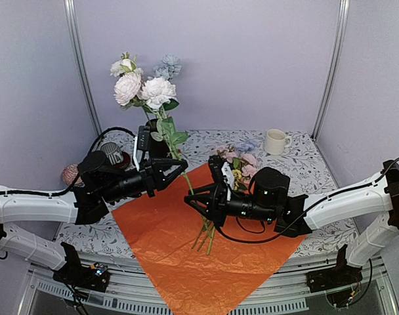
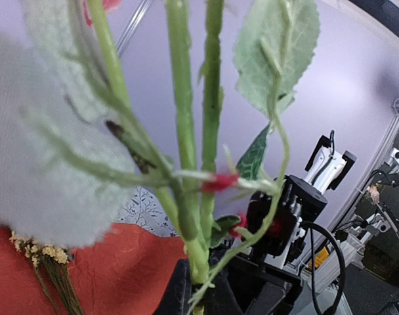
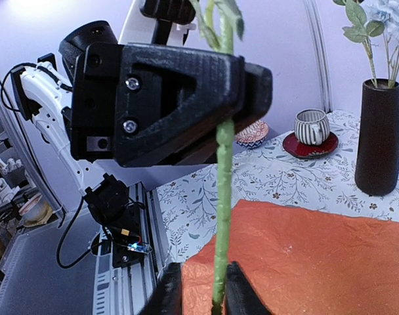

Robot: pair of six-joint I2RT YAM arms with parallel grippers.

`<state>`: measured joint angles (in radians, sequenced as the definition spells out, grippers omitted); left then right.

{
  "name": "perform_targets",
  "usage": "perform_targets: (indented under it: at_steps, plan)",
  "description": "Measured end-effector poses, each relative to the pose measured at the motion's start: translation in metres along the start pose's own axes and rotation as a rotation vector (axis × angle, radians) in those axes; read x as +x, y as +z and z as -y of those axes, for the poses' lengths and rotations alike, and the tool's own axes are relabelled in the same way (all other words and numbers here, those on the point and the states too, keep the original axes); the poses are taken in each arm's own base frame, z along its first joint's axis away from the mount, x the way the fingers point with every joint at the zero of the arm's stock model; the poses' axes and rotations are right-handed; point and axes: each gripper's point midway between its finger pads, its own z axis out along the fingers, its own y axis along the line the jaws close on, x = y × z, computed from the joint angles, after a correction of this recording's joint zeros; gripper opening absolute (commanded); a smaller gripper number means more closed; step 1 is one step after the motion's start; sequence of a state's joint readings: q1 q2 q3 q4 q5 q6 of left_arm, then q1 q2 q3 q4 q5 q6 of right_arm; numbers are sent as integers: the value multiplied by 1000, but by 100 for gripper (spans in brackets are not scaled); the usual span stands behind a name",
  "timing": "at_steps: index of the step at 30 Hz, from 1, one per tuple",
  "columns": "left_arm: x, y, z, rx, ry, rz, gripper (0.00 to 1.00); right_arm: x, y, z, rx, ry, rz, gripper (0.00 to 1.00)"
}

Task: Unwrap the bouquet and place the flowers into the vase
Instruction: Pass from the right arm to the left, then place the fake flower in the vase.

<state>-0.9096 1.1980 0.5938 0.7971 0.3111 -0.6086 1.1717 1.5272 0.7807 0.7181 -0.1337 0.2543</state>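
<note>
My left pincer (image 1: pixel 182 168) is clamping tight on 1 flower stem (image 3: pixel 221 197), holding it upright over the orange sheet (image 1: pixel 186 262). My right pincer (image 3: pixel 201 292) is standing slightly spread around that stem lower down. The vase (image 3: pixel 378 141) is standing behind, already holding stems, and the other flowers (image 1: pixel 239 163) are lying beside my right wrist.
</note>
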Motion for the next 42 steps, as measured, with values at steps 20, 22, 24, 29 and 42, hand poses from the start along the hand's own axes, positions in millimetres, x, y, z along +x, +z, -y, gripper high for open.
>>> perform_targets:
  at_steps: [20,22,24,29,42]
  plan:
    - [-22,-45,-79,-442,76,11,1,-31,-56,40,238,-147,95,72]
    - [-31,-53,-94,-508,97,8,1,-36,-61,54,293,-146,103,73]
    - [-42,-61,-106,-564,122,7,1,-36,-66,69,356,-145,98,78]
    - [-77,-72,-120,-660,207,32,2,-33,-75,94,476,-215,62,92]
    - [-171,-62,-140,-754,386,112,2,-11,-119,185,829,-314,42,99]
